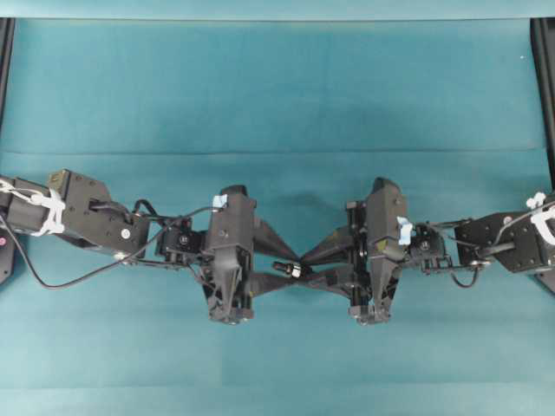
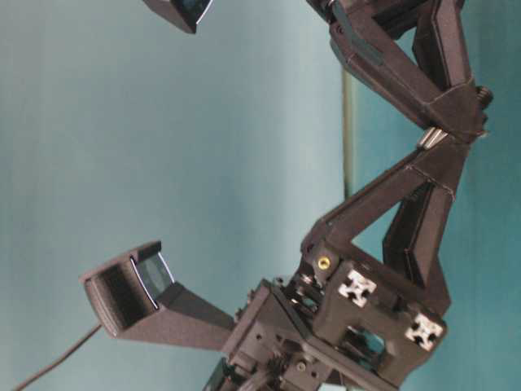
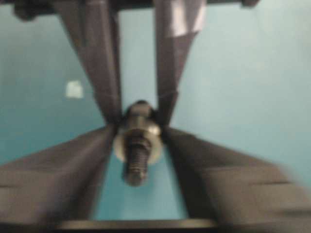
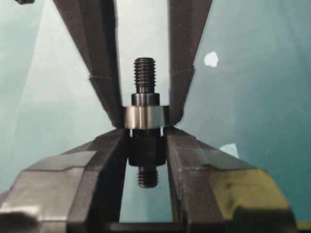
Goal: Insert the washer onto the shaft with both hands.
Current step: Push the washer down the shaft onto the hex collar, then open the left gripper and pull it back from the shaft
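1. Watching the right gripper [image 4: 146, 138]: its fingers are clamping the shaft [image 4: 144, 73] below the collar and holding it in the air above the teal tabletop [image 1: 277, 87].
2. The washer [image 4: 145, 117] is sitting on the shaft, threaded over one narrow end and resting against the thicker collar.
3. The left gripper [image 3: 140, 133] is bracketing the washer with its fingers on either side. Its wrist view is blurring, so I cannot tell whether they are pinching it or standing just clear.
4. Judging the feel, both parts are looking like rigid, smooth metal: light, hard and slippery. The ring is likely to slide off if the shaft tips.
5. The safest hold on the shaft is looking like the plain collar, not the threads. The washer is best pinched across its outer rim.
6. No brand or readable writing is showing. There are only blank blue tape tags [image 1: 219, 200] on the gripper bodies and a pale scrap [image 4: 211, 58] lying on the tabletop.
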You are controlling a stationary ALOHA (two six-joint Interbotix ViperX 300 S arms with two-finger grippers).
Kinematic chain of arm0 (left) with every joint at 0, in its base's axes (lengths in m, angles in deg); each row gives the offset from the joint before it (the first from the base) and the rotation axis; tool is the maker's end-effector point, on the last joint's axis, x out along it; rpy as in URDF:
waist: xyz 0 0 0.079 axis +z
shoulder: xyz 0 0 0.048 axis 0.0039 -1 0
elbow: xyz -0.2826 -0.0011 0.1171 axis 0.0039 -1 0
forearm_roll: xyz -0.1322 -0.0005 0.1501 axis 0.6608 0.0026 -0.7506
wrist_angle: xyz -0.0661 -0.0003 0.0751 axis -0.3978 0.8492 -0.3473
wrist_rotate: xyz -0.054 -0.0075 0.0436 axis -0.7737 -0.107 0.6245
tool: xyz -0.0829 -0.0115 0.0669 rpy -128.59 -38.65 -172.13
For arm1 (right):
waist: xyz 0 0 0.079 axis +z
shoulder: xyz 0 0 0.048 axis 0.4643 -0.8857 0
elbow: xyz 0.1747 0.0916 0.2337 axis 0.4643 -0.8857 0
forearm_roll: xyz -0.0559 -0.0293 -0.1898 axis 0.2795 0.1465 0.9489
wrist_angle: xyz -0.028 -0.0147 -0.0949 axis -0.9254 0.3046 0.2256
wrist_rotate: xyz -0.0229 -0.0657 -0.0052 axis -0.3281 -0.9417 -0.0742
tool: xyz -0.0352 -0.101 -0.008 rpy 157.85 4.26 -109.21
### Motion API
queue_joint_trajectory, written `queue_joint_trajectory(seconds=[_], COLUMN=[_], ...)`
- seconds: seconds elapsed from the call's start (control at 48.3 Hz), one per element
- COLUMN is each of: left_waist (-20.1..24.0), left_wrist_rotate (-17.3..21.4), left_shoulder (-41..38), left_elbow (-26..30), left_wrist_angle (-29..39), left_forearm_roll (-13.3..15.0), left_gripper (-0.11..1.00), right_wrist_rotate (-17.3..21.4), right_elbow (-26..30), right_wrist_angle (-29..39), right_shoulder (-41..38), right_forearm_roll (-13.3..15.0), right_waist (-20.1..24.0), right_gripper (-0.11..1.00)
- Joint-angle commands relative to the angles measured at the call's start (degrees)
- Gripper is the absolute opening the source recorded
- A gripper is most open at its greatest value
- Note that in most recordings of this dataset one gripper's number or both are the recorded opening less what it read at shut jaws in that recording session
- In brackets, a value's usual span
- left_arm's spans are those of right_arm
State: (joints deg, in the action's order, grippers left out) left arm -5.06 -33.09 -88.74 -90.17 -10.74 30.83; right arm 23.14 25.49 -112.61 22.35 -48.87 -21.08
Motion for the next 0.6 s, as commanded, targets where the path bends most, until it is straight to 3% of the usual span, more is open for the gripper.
queue_joint_trajectory(seconds=[0.0,0.083,0.248,0.579], left_waist=[0.09,0.09,0.09,0.09], left_wrist_rotate=[-0.09,-0.09,-0.09,0.00], left_shoulder=[0.35,0.44,0.70,3.16], left_elbow=[1.32,1.14,0.88,0.44], left_wrist_angle=[-0.35,-0.26,0.26,2.37], left_forearm_roll=[-0.09,-0.09,-0.09,-0.09], left_gripper=[0.78,0.93,0.87,0.87], right_wrist_rotate=[0.26,0.26,0.26,0.00], right_elbow=[1.23,1.23,1.14,1.05], right_wrist_angle=[-0.53,-0.26,0.00,1.23], right_shoulder=[1.05,1.05,1.05,1.05], right_forearm_roll=[-0.09,-0.09,0.00,0.09], right_waist=[-0.18,-0.18,-0.09,-0.18], right_gripper=[0.00,0.00,0.00,0.00])
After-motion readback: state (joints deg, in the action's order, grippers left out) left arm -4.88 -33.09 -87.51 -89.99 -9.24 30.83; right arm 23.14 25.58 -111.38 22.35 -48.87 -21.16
